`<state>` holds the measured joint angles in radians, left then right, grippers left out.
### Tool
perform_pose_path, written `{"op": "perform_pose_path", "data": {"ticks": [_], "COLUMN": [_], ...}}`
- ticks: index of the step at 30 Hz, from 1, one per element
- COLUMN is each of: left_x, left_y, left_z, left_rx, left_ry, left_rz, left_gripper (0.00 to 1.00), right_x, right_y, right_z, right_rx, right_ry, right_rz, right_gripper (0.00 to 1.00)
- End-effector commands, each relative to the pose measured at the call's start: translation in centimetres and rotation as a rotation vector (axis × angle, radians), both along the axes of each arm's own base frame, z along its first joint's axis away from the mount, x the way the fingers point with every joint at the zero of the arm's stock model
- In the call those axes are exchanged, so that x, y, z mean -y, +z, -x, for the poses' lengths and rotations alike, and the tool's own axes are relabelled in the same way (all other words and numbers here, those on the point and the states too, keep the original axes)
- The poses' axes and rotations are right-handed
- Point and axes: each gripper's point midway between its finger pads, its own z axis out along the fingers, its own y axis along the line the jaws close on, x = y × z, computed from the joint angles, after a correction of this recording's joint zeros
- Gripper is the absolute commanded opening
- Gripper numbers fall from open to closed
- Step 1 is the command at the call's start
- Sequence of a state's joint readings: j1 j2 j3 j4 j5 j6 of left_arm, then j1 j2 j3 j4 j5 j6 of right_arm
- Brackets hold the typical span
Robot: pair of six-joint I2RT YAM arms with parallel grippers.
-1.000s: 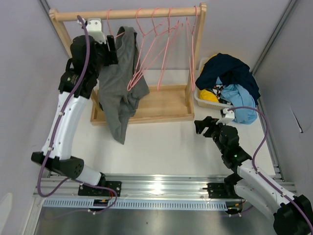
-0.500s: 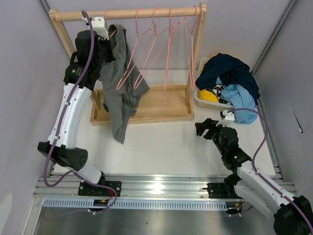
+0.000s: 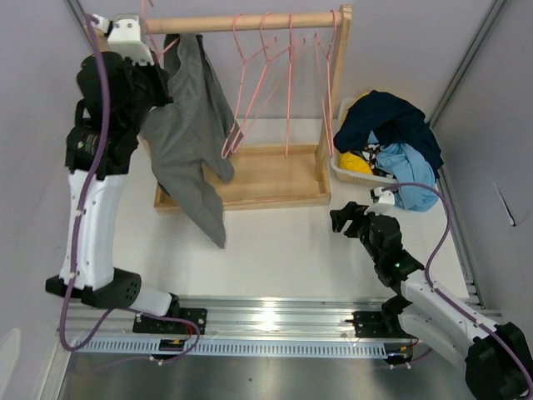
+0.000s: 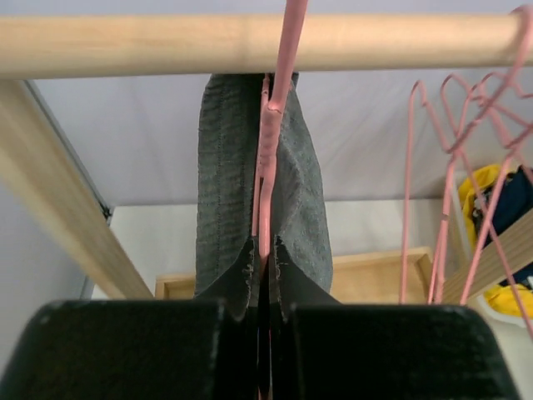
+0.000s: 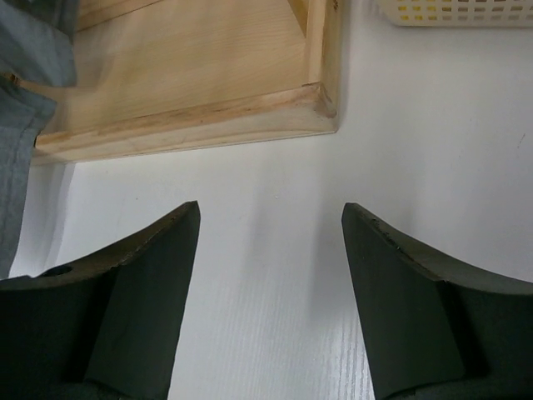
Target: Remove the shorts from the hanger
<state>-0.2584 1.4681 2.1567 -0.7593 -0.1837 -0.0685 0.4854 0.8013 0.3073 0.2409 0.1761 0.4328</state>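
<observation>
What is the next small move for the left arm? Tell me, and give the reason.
Probably pull the left gripper down and back from the wooden rod. It is shut on the pink hanger near its neck, the shorts hang folded over the pink hanger, and the hanger's hook is lifted off the rod, so a pull may bring both away.

Gry shorts point(image 3: 187, 125), pnk hanger point(image 4: 270, 142)

The overhead camera looks down from behind both arm bases and takes in the whole worktop point(image 3: 275, 242). The left wrist camera sits high, very near the wooden rail point(image 4: 125, 43), looking forward and down past the shorts point(image 4: 225, 167) — both also visible from above. The right wrist camera hangs low over the worktop, facing the rack's base board point(image 5: 183, 75) — shared too.
</observation>
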Motion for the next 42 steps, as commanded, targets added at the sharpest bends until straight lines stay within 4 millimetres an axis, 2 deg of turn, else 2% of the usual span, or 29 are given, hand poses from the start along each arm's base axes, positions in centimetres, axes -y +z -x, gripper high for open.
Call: {"op": "perform_pose_path", "data": {"ticks": [1, 2, 3, 4, 5, 8, 9, 11, 12, 13, 15, 16, 17, 19, 20, 21, 23, 24, 26, 27, 29, 33, 42], "left_x": [-1.5, -2.2, -2.1, -2.2, -2.2, -1.9, -1.7, -0.8, -0.7, 0.3, 0.8, 1.5, 2.0, 3.5, 5.0, 5.8, 7.9, 8.5, 9.5, 9.6, 9.8, 10.4, 10.6], "left_y": [6.2, 6.8, 3.9, 3.1, 0.2, -2.7, -5.6, -7.3, -9.4, -9.8, -11.0, -10.4, -10.2, -9.0, -8.6, -8.3, -7.7, -7.3, -6.9, -6.3, -5.9, -5.2, -5.1], "left_z": [6.4, 8.5, 8.2, 8.9, 9.7, 11.9, 13.0, 14.7, 16.0, 17.2, 18.9, 20.5, 21.3, 23.2, 24.3, 24.6, 26.7, 27.0, 28.4, 28.9, 29.4, 31.6, 32.7], "left_rx": [0.187, 0.211, 0.137, 0.122, 0.053, -0.017, -0.097, -0.14, -0.178, -0.177, -0.196, -0.168, -0.163, -0.127, -0.114, -0.098, -0.075, -0.059, -0.061, -0.049, -0.05, -0.031, -0.026], "left_ry": [0.008, 0.015, 0.009, 0.004, -0.011, -0.065, -0.09, -0.166, -0.195, -0.27, -0.324, -0.385, -0.427, -0.529, -0.634, -0.691, -0.863, -0.912, -1.013, -1.03, -1.06, -1.159, -1.206], "left_rz": [0.025, 0.027, -0.003, -0.009, -0.032, -0.042, -0.055, -0.053, -0.058, -0.05, -0.039, -0.021, -0.008, 0.033, 0.05, 0.062, 0.079, 0.09, 0.115, 0.12, 0.134, 0.162, 0.184], "left_gripper": [0.0, 0.0, 0.0, 0.0, 0.0, 0.0, 0.0, 0.0, 0.0, 0.0, 0.0, 0.0, 0.0, 0.0, 0.0, 0.0, 0.0, 0.0, 0.0, 0.0, 0.0, 0.0, 0.0], "right_x": [-0.4, -0.6, -0.9, -1.0, -1.3, -2.8, -3.3, -5.2, -5.7, -6.2, -7.2, -7.6, -8.3, -9.2, -9.9, -10.1, -10.8, -11.4, -11.8, -12.3, -12.3, -12.5, -12.6], "right_y": [1.9, 2.3, 3.0, 3.8, 4.5, 7.8, 8.8, 12.0, 13.1, 14.8, 16.8, 17.6, 19.0, 19.7, 20.3, 21.4, 21.5, 21.9, 21.6, 21.7, 21.6, 22.0, 22.2], "right_z": [-0.5, -0.5, -0.4, -0.3, -0.1, 0.9, 1.3, 3.2, 4.0, 4.8, 6.7, 7.3, 8.4, 9.0, 9.7, 10.0, 10.0, 10.7, 10.5, 10.9, 10.4, 10.7, 10.3], "right_rx": [0.067, 0.074, 0.091, 0.114, 0.131, 0.214, 0.242, 0.338, 0.379, 0.433, 0.498, 0.515, 0.542, 0.543, 0.549, 0.569, 0.567, 0.576, 0.582, 0.583, 0.593, 0.614, 0.622], "right_ry": [0.004, 0.012, 0.027, 0.043, 0.062, 0.175, 0.211, 0.36, 0.404, 0.446, 0.542, 0.574, 0.632, 0.682, 0.718, 0.728, 0.738, 0.76, 0.741, 0.753, 0.712, 0.695, 0.668], "right_rz": [-0.024, -0.029, -0.036, -0.032, -0.034, -0.043, -0.045, -0.074, -0.076, -0.093, -0.115, -0.123, -0.135, -0.135, -0.142, -0.148, -0.13, -0.132, -0.1, -0.094, -0.066, -0.063, -0.079], "right_gripper": [0.75, 0.75, 0.75, 0.75, 0.75, 0.75, 0.75, 0.75, 0.76, 0.76, 0.77, 0.77, 0.77, 0.77, 0.78, 0.78, 0.78, 0.78, 0.78, 0.78, 0.78, 0.78, 0.78]}}
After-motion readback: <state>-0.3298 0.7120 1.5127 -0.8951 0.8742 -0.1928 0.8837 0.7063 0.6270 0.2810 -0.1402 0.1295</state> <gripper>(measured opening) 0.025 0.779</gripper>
